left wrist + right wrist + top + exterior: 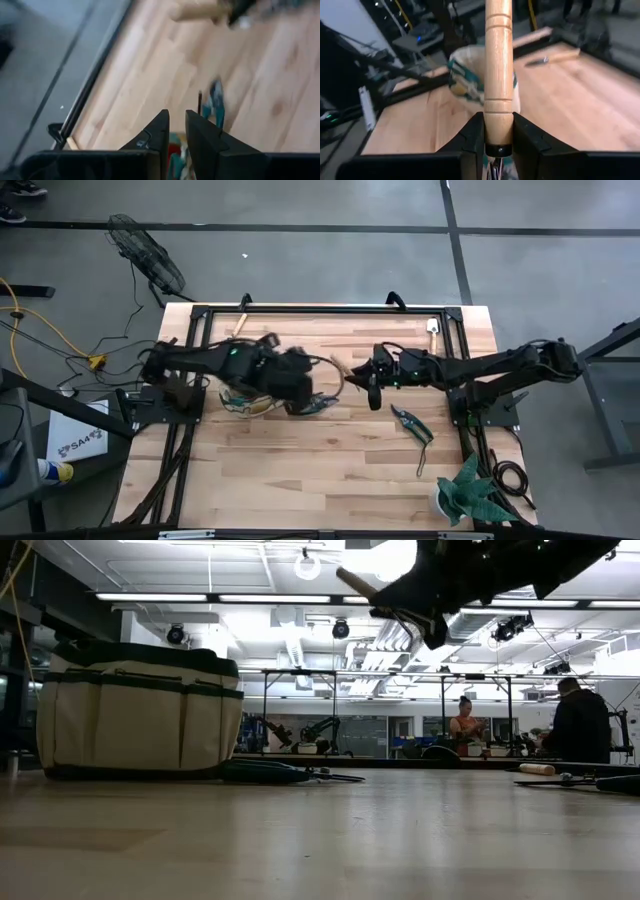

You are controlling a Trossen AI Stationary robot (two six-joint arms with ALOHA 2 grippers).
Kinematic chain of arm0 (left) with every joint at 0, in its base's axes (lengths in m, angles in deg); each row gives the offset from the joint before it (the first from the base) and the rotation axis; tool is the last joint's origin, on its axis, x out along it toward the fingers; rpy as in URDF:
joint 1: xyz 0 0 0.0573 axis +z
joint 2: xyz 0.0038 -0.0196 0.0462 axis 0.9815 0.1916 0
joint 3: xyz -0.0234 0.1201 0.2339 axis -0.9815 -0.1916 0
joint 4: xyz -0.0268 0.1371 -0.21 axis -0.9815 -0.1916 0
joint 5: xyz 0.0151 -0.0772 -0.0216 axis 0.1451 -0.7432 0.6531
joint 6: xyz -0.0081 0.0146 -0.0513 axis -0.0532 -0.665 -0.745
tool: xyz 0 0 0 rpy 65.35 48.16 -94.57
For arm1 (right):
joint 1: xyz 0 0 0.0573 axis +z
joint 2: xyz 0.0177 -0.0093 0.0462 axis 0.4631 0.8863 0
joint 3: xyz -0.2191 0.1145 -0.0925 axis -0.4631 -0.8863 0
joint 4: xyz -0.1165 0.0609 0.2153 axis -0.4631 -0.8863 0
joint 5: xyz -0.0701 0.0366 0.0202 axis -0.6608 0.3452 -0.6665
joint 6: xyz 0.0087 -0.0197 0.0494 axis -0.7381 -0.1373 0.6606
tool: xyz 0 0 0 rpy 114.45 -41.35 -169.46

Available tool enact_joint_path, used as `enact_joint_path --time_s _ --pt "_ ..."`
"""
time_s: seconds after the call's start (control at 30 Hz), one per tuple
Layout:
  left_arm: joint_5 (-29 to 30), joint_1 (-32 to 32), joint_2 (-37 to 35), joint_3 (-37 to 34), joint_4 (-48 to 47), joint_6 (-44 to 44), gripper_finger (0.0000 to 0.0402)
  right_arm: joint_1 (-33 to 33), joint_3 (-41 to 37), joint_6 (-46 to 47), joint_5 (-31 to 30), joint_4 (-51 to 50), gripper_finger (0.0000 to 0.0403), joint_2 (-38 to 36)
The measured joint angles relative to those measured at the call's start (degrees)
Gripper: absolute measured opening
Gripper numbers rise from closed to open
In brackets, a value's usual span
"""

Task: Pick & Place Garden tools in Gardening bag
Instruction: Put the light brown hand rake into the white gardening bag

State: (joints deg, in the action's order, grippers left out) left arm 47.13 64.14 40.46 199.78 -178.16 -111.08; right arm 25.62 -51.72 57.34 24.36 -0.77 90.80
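The beige gardening bag with green trim (pixel 245 395) stands at the table's left-middle and shows large in the low view (pixel 140 710). My left gripper (pixel 300 392) hovers over the bag's right rim, its fingers (pixel 176 125) a narrow gap apart and empty. Green-handled shears (pixel 216 102) lie on the table beside the bag. My right gripper (pixel 368 372) is shut on a wooden-handled tool (pixel 498 65), in the air to the right of the bag. Dark pruners (pixel 412 425) lie on the table at the right. A trowel (pixel 433 330) lies at the far right. My right gripper pinches the tool's wooden handle between its two fingers, at the end by the dark collar (pixel 498 131). The handle runs forward along the fingers, out past their tips toward the bag (pixel 470 80). The tool is lifted clear of the table (pixel 355 585).
A green spiky plant in a white pot (pixel 468 498) stands at the near right corner. Another wooden-handled tool (pixel 240 325) lies at the far edge behind the bag. Bare wood lies at the table's near middle (pixel 320 470). People stand in the room behind (pixel 580 720).
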Motion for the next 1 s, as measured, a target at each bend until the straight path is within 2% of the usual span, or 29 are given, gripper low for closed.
enact_joint_path --time_s 0.2,0.33,0.47,0.57,0.77,0.9,1.0 --pt "20.7 -6.1 -1.7 0.0 0.0 -23.9 0.0058 2.3 0.0 -3.9 -10.2 5.1 0.0059 0.0" --pt "23.8 -7.0 -1.1 0.0 1.9 -29.8 0.0058 2.5 0.0 -8.1 -12.7 11.6 0.0059 0.0" --pt "26.5 -6.8 -0.2 -0.1 10.1 -28.3 0.006 2.2 1.2 -12.9 -13.9 14.6 0.0059 0.0" --pt "26.3 -5.4 0.4 0.0 18.6 -21.7 0.008 2.2 2.6 -15.8 -14.6 14.4 0.0059 0.0" --pt "21.1 -2.2 1.4 0.0 31.1 -8.4 0.0173 2.2 4.0 -17.8 -14.8 14.3 0.0059 0.2" --pt "18.7 0.3 2.7 0.1 35.4 -5.4 0.023 2.2 4.0 -19.3 -14.8 14.6 0.0059 0.3" --pt "17.6 1.6 3.8 -0.1 35.4 -5.3 0.0253 2.2 4.0 -19.9 -14.8 14.9 0.0059 0.3"
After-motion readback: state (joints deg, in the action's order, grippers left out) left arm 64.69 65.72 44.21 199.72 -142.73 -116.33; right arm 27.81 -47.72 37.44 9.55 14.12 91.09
